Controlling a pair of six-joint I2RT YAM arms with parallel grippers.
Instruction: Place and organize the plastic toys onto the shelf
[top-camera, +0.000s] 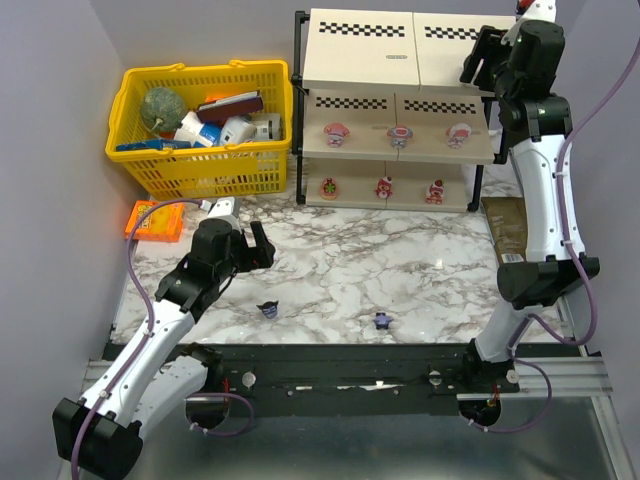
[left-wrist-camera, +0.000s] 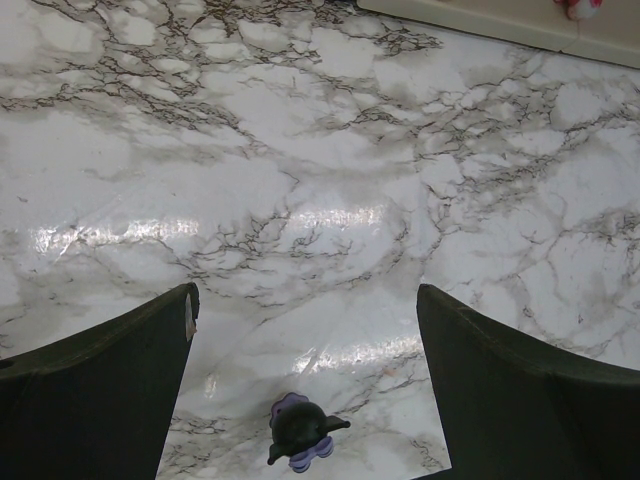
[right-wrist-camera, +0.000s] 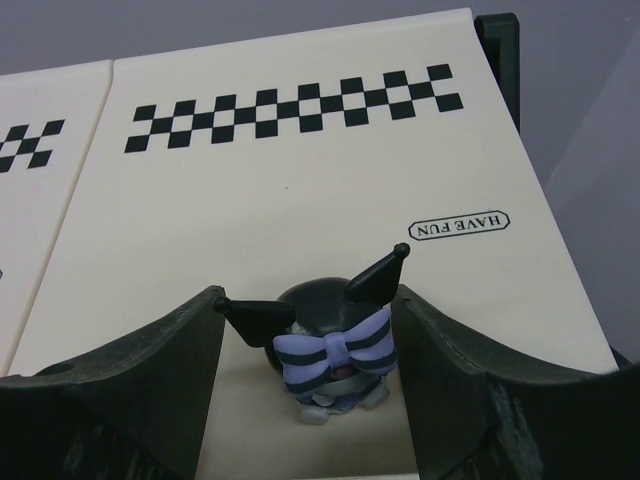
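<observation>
The shelf (top-camera: 400, 75) stands at the back right. Three pink-and-white toys (top-camera: 400, 135) stand on its middle board and three red-pink toys (top-camera: 384, 186) on its bottom board. My right gripper (top-camera: 480, 58) is over the top board's right end. In the right wrist view its fingers (right-wrist-camera: 310, 295) stand open on either side of a dark pointed-eared toy (right-wrist-camera: 335, 350) standing on the board (right-wrist-camera: 300, 180). Two more dark toys lie on the marble table (top-camera: 268, 309) (top-camera: 381, 320). My left gripper (top-camera: 262, 244) is open and empty (left-wrist-camera: 305, 295); one dark toy (left-wrist-camera: 300, 432) lies on its side just below its fingers.
A yellow mesh basket (top-camera: 130, 160) with larger items stands at the back left. An orange packet (top-camera: 155, 220) lies in front of it. A brown box (top-camera: 505, 225) lies by the right arm, beside the shelf.
</observation>
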